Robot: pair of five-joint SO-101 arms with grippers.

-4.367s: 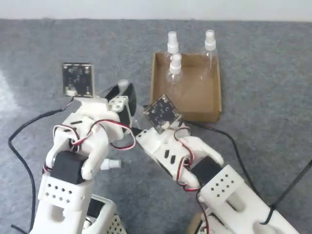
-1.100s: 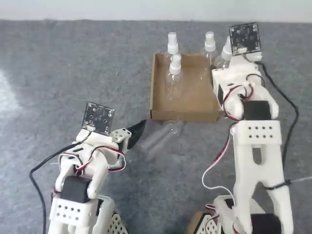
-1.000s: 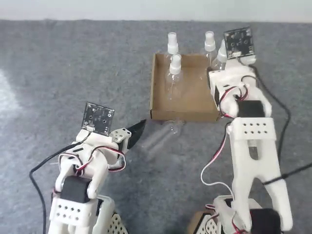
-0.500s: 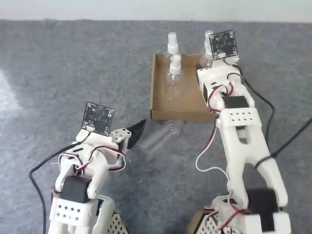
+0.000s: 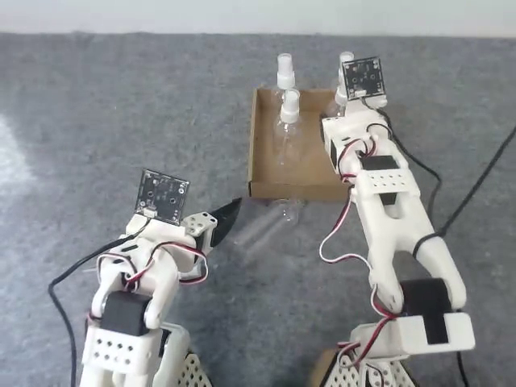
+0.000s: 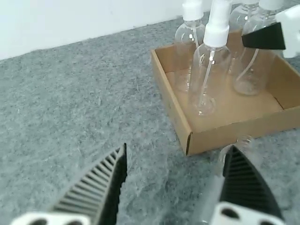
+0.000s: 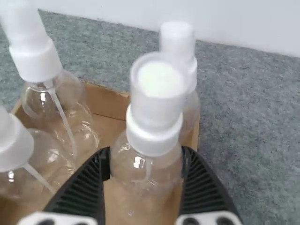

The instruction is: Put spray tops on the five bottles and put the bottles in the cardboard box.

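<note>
Pinching a bottle (image 7: 149,164), right jaws have swung over the box (image 5: 302,191); left jaws spread.

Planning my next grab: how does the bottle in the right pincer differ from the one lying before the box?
The held bottle is upright with a white spray top; the lying bottle is on its side, neck bare. The held bottle sits in the right pincer inside the cardboard box; the lying bottle rests on the carpet outside. Both are clear.
</note>
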